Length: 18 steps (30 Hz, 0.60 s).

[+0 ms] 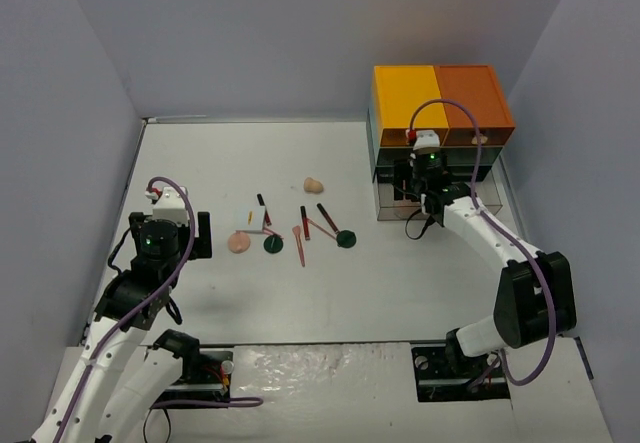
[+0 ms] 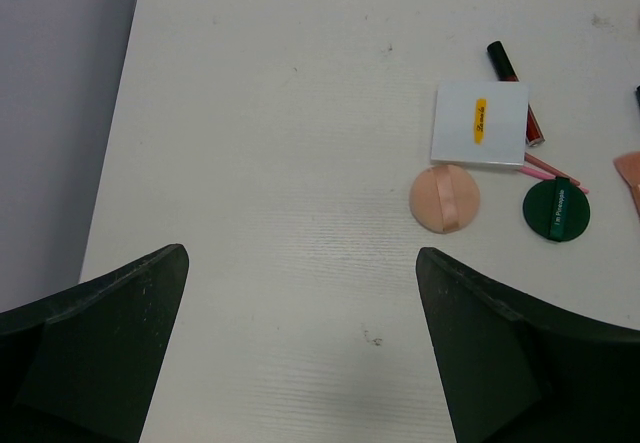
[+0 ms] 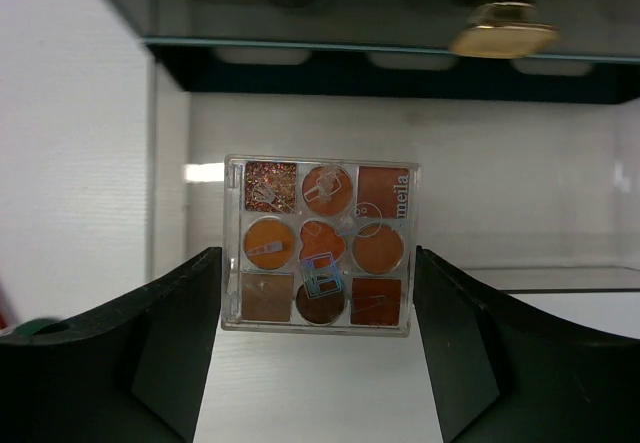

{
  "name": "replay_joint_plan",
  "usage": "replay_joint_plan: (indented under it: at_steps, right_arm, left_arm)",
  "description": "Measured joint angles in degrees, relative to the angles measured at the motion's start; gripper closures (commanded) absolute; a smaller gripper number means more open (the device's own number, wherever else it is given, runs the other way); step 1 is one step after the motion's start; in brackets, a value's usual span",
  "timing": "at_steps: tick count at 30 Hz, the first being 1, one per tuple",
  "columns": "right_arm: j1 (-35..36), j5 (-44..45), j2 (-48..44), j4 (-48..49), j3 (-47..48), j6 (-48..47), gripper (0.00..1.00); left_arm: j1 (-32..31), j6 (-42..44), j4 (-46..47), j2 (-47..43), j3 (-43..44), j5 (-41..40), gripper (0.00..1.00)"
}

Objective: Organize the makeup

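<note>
Right gripper pinches an eyeshadow palette by its left and right edges, with both fingers pressed to the clear case. The palette is close to square, slightly wider than tall, and its nine-pan face is turned flat toward the wrist camera. The lettering runs along its right edge. It hangs at the open clear bottom drawer of the drawer unit, below a gold knob. Cannot tell whether it touches the drawer floor.

Right arm is stretched far forward from its base, elbow out to the right, forearm angling in toward the unit's front.

Left gripper is spread wide, holding nothing, and hovers over bare table. Left arm is folded back near its base, well apart from the makeup cluster.

The rest of the makeup lies mid-table:
- White-lidded palette lies flat, its yellow label running near-to-far.
- Lip gloss tube lies along that palette's right edge, its dark cap poking past the far corner.
- Peach puff sits just below the palette, its strap running near-to-far.
- Dark green disc sits just beside the puff, to its right.
- Two dark red sticks lie right of that group — one runs near-to-far, the other diagonally.
- Pink stick lies just below them, near-to-far.
- Second green disc lies near the diagonal stick's lower end.
- Beige sponge lies farther back, apart from the others.
</note>
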Motion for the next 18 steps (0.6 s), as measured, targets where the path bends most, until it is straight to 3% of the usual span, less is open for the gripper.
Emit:
replay_joint_plan:
  at_steps: [5, 12, 18]
  right_arm:
    - [-8.6, -0.3, -1.3, 3.2, -2.4, -1.8, 0.55]
    - [-12.5, -2.2, 1.3, 7.6, -3.6, -4.3, 0.52]
    - [-14.1, -3.6, 5.1, 10.6, -5.3, -4.9, 0.35]
  left_arm:
    - [0.0, 0.0, 0.0, -0.5, 0.0, 0.0, 0.03]
    - [0.0, 0.0, 0.0, -2.0, 0.0, -0.1, 0.03]
    - [0.0, 0.0, 0.0, -2.8, 0.0, -0.2, 0.03]
